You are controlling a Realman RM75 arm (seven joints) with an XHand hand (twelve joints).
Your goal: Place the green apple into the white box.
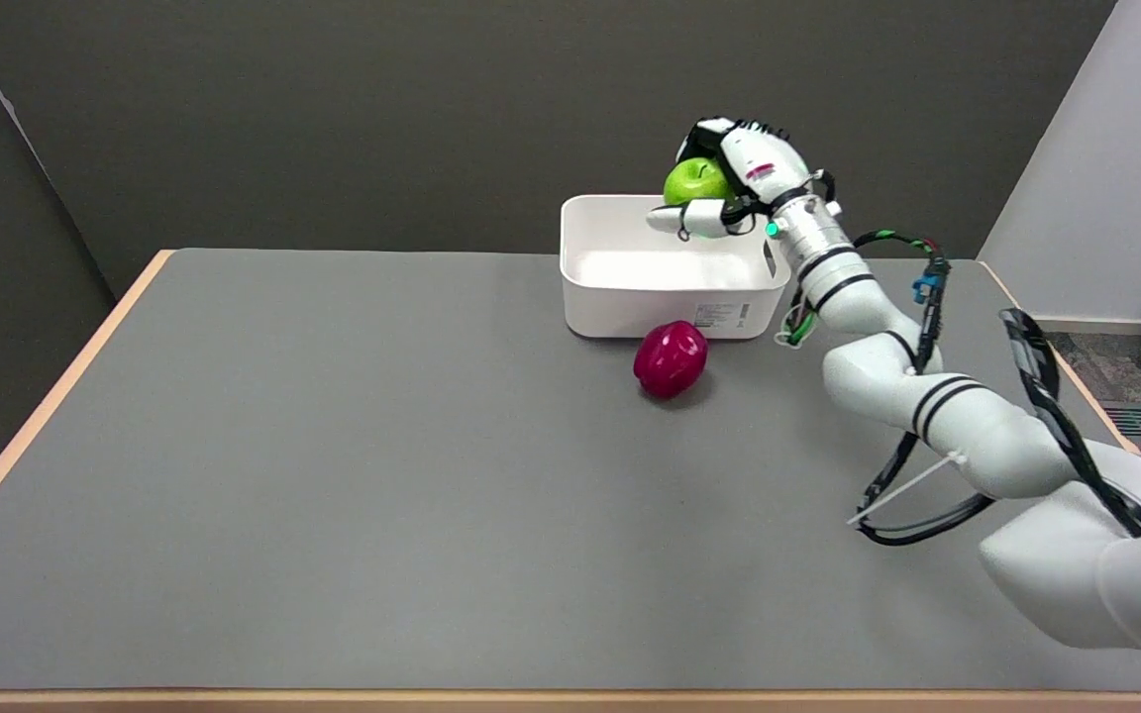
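My right hand (737, 173) holds the green apple (693, 182) in the air, with fingers curled over its top and another finger under it. The apple hangs over the back right part of the white box (665, 315), above its rim. The box stands at the far side of the grey table, open at the top, and its inside shows white with nothing visible in it. My right arm stretches in from the lower right across the table's right side.
A dark red pepper-like fruit (671, 358) lies on the table just in front of the box's front wall. The table's wooden edge (46, 406) runs along the left. A grey wall stands behind the table.
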